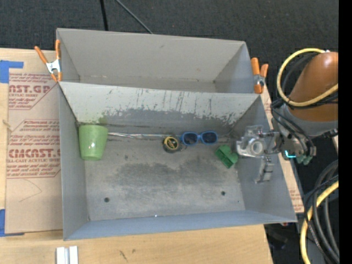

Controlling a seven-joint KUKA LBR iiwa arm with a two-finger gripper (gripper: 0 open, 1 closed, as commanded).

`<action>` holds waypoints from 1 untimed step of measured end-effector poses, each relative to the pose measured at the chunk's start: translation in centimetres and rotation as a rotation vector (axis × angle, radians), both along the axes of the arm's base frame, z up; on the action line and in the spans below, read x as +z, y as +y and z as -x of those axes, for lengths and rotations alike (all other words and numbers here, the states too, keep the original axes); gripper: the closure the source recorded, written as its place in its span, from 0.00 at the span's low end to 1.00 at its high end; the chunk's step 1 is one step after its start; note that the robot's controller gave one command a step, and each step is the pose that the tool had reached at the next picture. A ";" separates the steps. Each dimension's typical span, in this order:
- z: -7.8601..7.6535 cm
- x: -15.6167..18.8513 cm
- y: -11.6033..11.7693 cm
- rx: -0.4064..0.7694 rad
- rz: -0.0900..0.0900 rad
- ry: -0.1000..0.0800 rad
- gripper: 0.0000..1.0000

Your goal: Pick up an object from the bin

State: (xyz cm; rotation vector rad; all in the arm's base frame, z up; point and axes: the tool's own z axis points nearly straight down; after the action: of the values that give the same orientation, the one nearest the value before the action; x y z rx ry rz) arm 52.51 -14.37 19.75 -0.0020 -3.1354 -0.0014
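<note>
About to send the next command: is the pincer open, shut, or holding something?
Pincer: cannot be told; it is beside the green block near the bin's right wall.

Pale green cup (91, 142), blue sunglasses (199, 138), green block (226, 156), grey bin (165, 188)

I see a pale green cup (92, 142) at the far left. Well apart from it, near the middle, lie blue sunglasses (199, 138) — just beside a small yellow-and-black round thing (171, 143).

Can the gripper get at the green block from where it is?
Probably yes: the green block lies uncovered on the bin floor beside the gripper. The sunglasses lie apart from it; the bin's sloping wall nearby could cramp the approach.
</note>
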 end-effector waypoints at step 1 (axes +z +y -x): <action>-5.6 -13.0 0.1 -0.037 0.000 -0.010 0.00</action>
State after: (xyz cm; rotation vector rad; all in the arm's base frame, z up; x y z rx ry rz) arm 58.10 -14.28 6.71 -0.0605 -3.1448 -0.0018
